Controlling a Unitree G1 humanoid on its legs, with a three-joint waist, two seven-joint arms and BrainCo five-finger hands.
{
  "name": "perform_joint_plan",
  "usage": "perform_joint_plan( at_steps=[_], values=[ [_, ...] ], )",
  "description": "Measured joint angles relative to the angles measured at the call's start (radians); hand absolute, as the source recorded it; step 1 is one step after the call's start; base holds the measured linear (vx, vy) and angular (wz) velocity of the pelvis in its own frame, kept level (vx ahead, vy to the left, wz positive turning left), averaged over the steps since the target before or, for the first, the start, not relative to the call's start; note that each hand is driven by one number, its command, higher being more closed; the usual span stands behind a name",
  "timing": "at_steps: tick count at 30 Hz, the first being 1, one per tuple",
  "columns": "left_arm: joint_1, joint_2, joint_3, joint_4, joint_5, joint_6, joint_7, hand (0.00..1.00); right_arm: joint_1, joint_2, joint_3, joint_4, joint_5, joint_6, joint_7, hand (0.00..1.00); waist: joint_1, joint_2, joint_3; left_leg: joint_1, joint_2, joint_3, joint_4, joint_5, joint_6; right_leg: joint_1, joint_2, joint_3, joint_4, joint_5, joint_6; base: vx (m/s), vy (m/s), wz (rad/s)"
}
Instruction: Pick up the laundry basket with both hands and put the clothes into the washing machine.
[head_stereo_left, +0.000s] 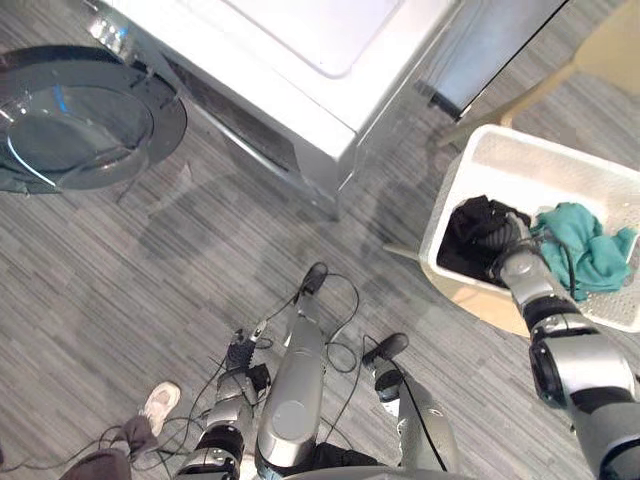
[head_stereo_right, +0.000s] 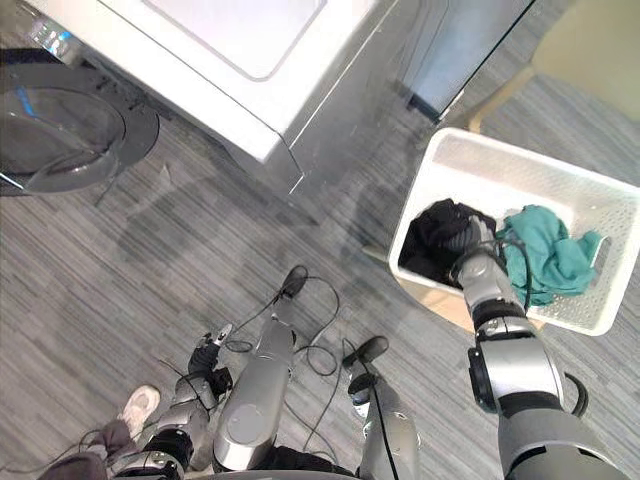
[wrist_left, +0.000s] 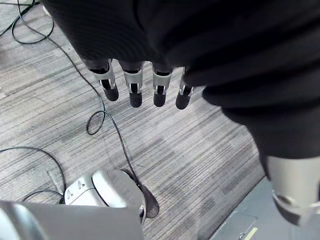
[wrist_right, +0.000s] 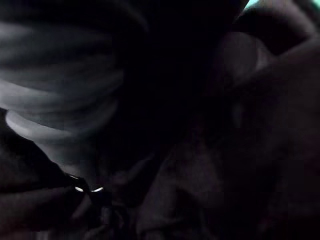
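My right hand (head_stereo_left: 508, 238) reaches into the white laundry basket (head_stereo_left: 500, 155) on my right, sunk in a black garment (head_stereo_left: 468, 228) beside a teal garment (head_stereo_left: 582, 245); I cannot tell whether it grips. My left hand (wrist_left: 132, 82) hangs low over the floor, fingers straight, holding nothing.

White perforated basket (head_stereo_left: 540, 168) holds black cloth (head_stereo_left: 468, 238) beside teal cloth (head_stereo_left: 588, 250); washer (head_stereo_left: 300, 60) nearby, door (head_stereo_left: 80, 125) open.
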Motion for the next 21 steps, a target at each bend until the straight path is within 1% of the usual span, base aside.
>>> perform_joint_plan(
  at_steps=[2, 4, 5, 6, 7, 8, 9, 10, 11, 12, 13, 14, 15, 16, 17, 19, 20, 21],
  values=[
    [0.038, 0.003, 0.03, -0.028, -0.044, 0.0, -0.002, 0.0, 0.051, 0.015, -0.024, -0.076, 0.015, 0.001, 0.001, 1.0, -0.013, -0.016, 0.003, 0.039, 0.0, 0.015, -0.018, 0.0, 0.001, 0.016, -0.011, 0.015, 0.014, -0.013, 0.004, -0.04, -0.006, -0.15],
    [0.093, 0.01, 0.093, -0.075, -0.115, 0.001, -0.002, 0.0, 0.164, 0.018, -0.075, -0.243, 0.044, 0.004, 0.004, 1.0, -0.024, -0.034, -0.002, 0.097, 0.0, 0.04, -0.032, -0.002, 0.004, 0.049, -0.023, 0.033, 0.03, -0.02, 0.008, -0.06, -0.014, -0.2],
    [0.137, 0.017, 0.145, -0.109, -0.174, 0.001, -0.001, 0.0, 0.227, 0.029, -0.107, -0.348, 0.069, 0.003, 0.004, 1.0, -0.044, -0.055, -0.023, 0.124, -0.003, 0.059, -0.039, -0.006, 0.011, 0.064, -0.031, 0.045, 0.036, -0.029, 0.013, -0.06, -0.011, -0.19],
    [0.164, 0.021, 0.18, -0.131, -0.195, 0.002, -0.001, 0.0, 0.263, 0.04, -0.128, -0.406, 0.078, 0.003, 0.004, 1.0, -0.054, -0.07, -0.049, 0.13, -0.004, 0.067, -0.048, -0.009, 0.014, 0.063, -0.034, 0.049, 0.036, -0.038, 0.018, -0.05, -0.007, -0.12],
    [0.214, 0.024, 0.256, -0.192, -0.236, 0.002, 0.003, 0.0, 0.349, 0.058, -0.176, -0.531, 0.103, 0.001, 0.002, 1.0, -0.074, -0.092, -0.104, 0.137, -0.012, 0.072, -0.06, -0.011, 0.017, 0.064, -0.038, 0.05, 0.033, -0.045, 0.022, 0.02, -0.005, -0.08],
    [0.27, 0.029, 0.35, -0.297, -0.269, 0.0, 0.006, 0.0, 0.454, 0.085, -0.246, -0.67, 0.124, 0.002, 0.0, 1.0, -0.096, -0.12, -0.165, 0.16, -0.014, 0.085, -0.07, -0.018, 0.025, 0.079, -0.042, 0.054, 0.029, -0.052, 0.027, 0.05, -0.005, -0.06],
    [0.291, 0.03, 0.385, -0.339, -0.278, -0.001, 0.009, 0.0, 0.493, 0.095, -0.273, -0.718, 0.133, 0.001, 0.0, 1.0, -0.099, -0.129, -0.193, 0.17, -0.015, 0.091, -0.075, -0.019, 0.027, 0.087, -0.043, 0.056, 0.021, -0.053, 0.03, 0.06, -0.015, -0.11],
    [0.318, 0.03, 0.438, -0.404, -0.284, -0.002, 0.013, 0.0, 0.545, 0.11, -0.314, -0.788, 0.147, 0.001, 0.0, 1.0, -0.107, -0.139, -0.241, 0.181, -0.016, 0.099, -0.086, -0.023, 0.031, 0.094, -0.041, 0.056, 0.007, -0.053, 0.032, 0.06, -0.025, -0.15],
    [0.346, 0.028, 0.504, -0.493, -0.286, -0.004, 0.023, 0.0, 0.597, 0.126, -0.369, -0.878, 0.156, -0.001, -0.001, 1.0, -0.121, -0.142, -0.295, 0.197, -0.018, 0.113, -0.089, -0.033, 0.035, 0.107, -0.041, 0.062, -0.015, -0.045, 0.036, 0.09, -0.019, -0.18],
    [0.358, 0.025, 0.537, -0.544, -0.286, -0.004, 0.028, 0.0, 0.615, 0.132, -0.394, -0.923, 0.161, -0.002, -0.001, 1.0, -0.121, -0.14, -0.317, 0.206, -0.018, 0.12, -0.088, -0.038, 0.036, 0.117, -0.037, 0.069, -0.03, -0.037, 0.038, 0.11, -0.024, -0.32],
    [0.376, 0.024, 0.594, -0.65, -0.276, -0.009, 0.043, 0.0, 0.639, 0.144, -0.44, -1.003, 0.166, -0.005, -0.001, 1.0, -0.128, -0.137, -0.364, 0.222, -0.017, 0.137, -0.088, -0.05, 0.039, 0.135, -0.029, 0.08, -0.063, -0.022, 0.043, 0.12, -0.014, -0.4],
    [0.385, 0.024, 0.636, -0.76, -0.241, -0.021, 0.069, 0.0, 0.644, 0.153, -0.471, -1.07, 0.188, -0.024, -0.003, 1.0, -0.14, -0.129, -0.402, 0.242, -0.017, 0.155, -0.085, -0.06, 0.042, 0.155, -0.022, 0.096, -0.09, -0.003, 0.043, 0.09, -0.016, -0.43],
    [0.385, 0.026, 0.649, -0.806, -0.223, -0.031, 0.077, 0.0, 0.642, 0.154, -0.478, -1.1, 0.195, -0.034, -0.003, 1.0, -0.146, -0.123, -0.416, 0.251, -0.017, 0.165, -0.083, -0.065, 0.043, 0.166, -0.018, 0.104, -0.104, 0.005, 0.046, 0.09, -0.006, -0.41],
    [0.379, 0.028, 0.662, -0.891, -0.182, -0.047, 0.097, 0.0, 0.633, 0.153, -0.478, -1.155, 0.204, -0.052, -0.004, 1.0, -0.152, -0.107, -0.442, 0.265, -0.018, 0.178, -0.078, -0.074, 0.046, 0.187, -0.014, 0.116, -0.128, 0.021, 0.046, 0.08, 0.004, -0.43],
    [0.354, 0.03, 0.654, -0.963, -0.137, -0.053, 0.116, 0.0, 0.616, 0.152, -0.475, -1.191, 0.222, -0.072, -0.003, 1.0, -0.156, -0.093, -0.461, 0.283, -0.017, 0.198, -0.079, -0.074, 0.047, 0.2, -0.013, 0.133, -0.143, 0.038, 0.047, 0.07, 0.01, -0.45],
    [0.314, 0.035, 0.62, -1.04, -0.052, -0.055, 0.137, 0.0, 0.574, 0.152, -0.455, -1.211, 0.24, -0.08, -0.003, 1.0, -0.162, -0.078, -0.475, 0.312, -0.015, 0.228, -0.08, -0.081, 0.05, 0.216, -0.013, 0.162, -0.161, 0.048, 0.046, 0.01, 0.018, -0.49],
    [0.28, 0.056, 0.559, -1.104, 0.025, -0.054, 0.146, 0.0, 0.521, 0.152, -0.42, -1.213, 0.261, -0.081, -0.003, 1.0, -0.172, -0.063, -0.487, 0.334, -0.013, 0.25, -0.081, -0.087, 0.052, 0.229, -0.011, 0.185, -0.174, 0.058, 0.047, -0.03, 0.018, -0.49],
    [0.265, 0.071, 0.519, -1.128, 0.056, -0.054, 0.15, 0.0, 0.499, 0.151, -0.402, -1.213, 0.271, -0.082, -0.003, 1.0, -0.175, -0.057, -0.491, 0.344, -0.012, 0.261, -0.083, -0.093, 0.055, 0.232, -0.01, 0.194, -0.177, 0.059, 0.048, -0.06, 0.021, -0.58]
  ],
)
